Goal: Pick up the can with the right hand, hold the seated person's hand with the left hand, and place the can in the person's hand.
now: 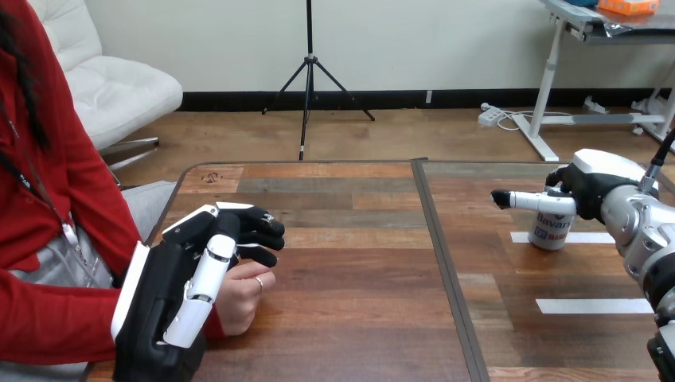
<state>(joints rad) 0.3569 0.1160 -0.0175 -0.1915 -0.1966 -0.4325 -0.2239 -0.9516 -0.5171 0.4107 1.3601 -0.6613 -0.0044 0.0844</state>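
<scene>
A silver can (552,229) stands upright on the right half of the wooden table (350,239), on a white tape strip. My right hand (593,187) is at the can from the right. Its thumb lies across the can's front near the top and its fingers curl behind it. At the lower left, my left hand (171,286) hovers in the air, not holding the person's hand (243,296). The dark fingers are half curled in empty air, and the white thumb crosses in front of the person's wrist in view. The person's hand rests loosely closed at the table's left edge.
Two white tape strips mark the right half of the table: one under the can (593,237), one nearer me (593,305). A dark seam (442,263) runs front to back between the table halves. The person sits at the left edge.
</scene>
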